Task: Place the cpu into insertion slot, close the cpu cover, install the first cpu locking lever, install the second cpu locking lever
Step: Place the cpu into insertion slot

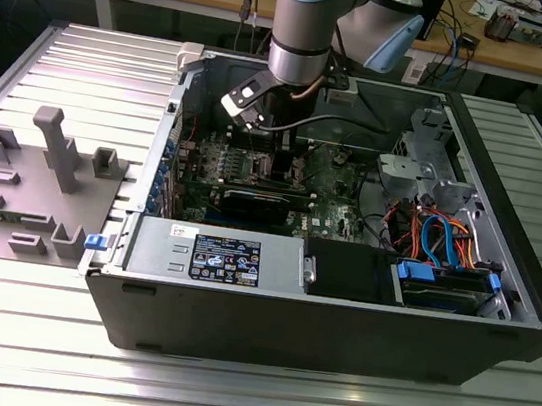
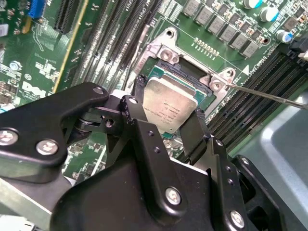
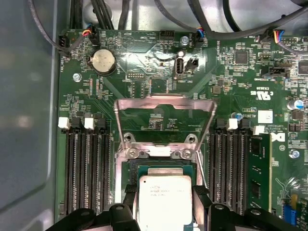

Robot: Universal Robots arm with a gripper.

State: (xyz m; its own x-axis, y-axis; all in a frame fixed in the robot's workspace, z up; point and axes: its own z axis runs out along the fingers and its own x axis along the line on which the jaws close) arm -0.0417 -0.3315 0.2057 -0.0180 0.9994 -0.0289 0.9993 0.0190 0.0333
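The pincer (image 2: 169, 105), closed on two opposite edges of the chip (image 2: 174, 98), holds it flat directly over the socket (image 2: 163, 72), at 10 o'clock from the case (image 1: 336, 318) centre in the exterior view, with the cover (image 3: 163, 100) swung open.

Exterior view: arm (image 1: 301, 26) cut off by the edge at 12 o'clock, its wrist hides the stretch of motherboard (image 1: 339, 187) beneath it. First wrist view: cpu (image 3: 165, 204) cropped by the picture edge, two sides covered by fingers of the clamping gripper (image 3: 166, 192). Second wrist view: gripper body hides the near part of the insertion slot (image 2: 185, 74) — cannot tell if cpu sits in it or above it — cpu print too small to read
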